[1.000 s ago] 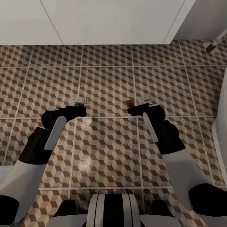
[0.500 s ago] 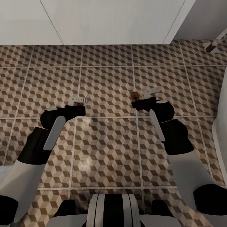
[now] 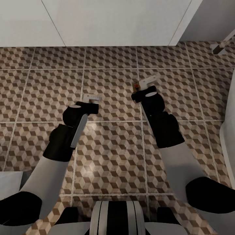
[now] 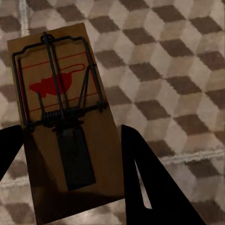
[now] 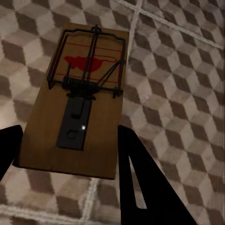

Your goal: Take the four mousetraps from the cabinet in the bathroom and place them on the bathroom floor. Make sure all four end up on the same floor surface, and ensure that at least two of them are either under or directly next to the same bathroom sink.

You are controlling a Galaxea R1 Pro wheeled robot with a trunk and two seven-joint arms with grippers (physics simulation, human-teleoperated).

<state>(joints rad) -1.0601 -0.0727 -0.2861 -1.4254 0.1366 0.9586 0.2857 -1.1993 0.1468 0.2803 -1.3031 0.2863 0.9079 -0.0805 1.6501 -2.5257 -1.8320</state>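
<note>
Two mousetraps are in hand, each a tan board with dark wire and a red mark. One mousetrap [image 4: 61, 122] sits between the dark fingers of my left gripper [image 4: 70, 140], which is shut on it. The other mousetrap [image 5: 82, 98] is held the same way by my right gripper [image 5: 70, 138]. From the head camera, the left gripper [image 3: 90, 98] and right gripper [image 3: 145, 83] reach out over the cube-patterned bathroom floor [image 3: 111, 143], and a bit of the right mousetrap [image 3: 136, 86] peeks out. The sink is out of view.
White flat panels [image 3: 107, 23] run along the far edge of the tiles. A white curved fixture edge [image 3: 228, 130] stands at the right. A small grey-white object [image 3: 218, 48] lies at the far right. Open tiles lie ahead of both grippers.
Both arms have reached farther forward over the tiles with their traps. The left gripper also shifted right, toward the middle. The view itself has not shifted.
</note>
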